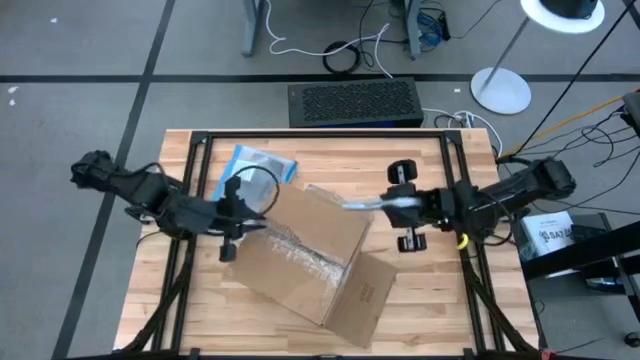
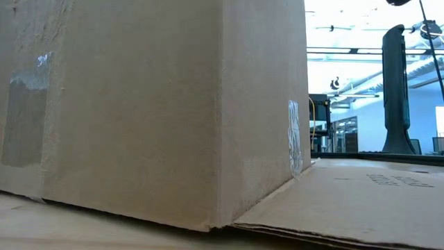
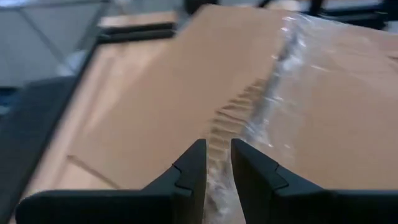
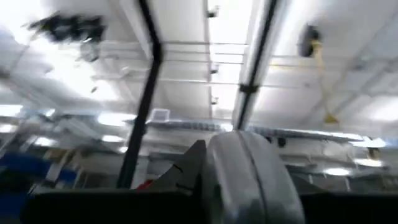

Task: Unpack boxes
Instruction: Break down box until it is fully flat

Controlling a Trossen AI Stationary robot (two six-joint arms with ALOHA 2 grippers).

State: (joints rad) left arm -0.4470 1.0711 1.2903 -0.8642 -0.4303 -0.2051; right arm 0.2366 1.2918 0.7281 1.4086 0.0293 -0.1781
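Carton wall fills the low view: you are mid-unpack, its seam still taped

The box lies at mid-worktop; your right gripper pinches a silvery wrapped item over the carton's far edge, while your left gripper, nearly pressed together, nips the taped seam; lift clear next, minding the blue-edged pouch by the far-left corner

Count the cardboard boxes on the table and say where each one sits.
1. The box sits mid-table, between the left pincer at its left edge and the right pincer at its upper right. Nothing hints at another hidden behind it.
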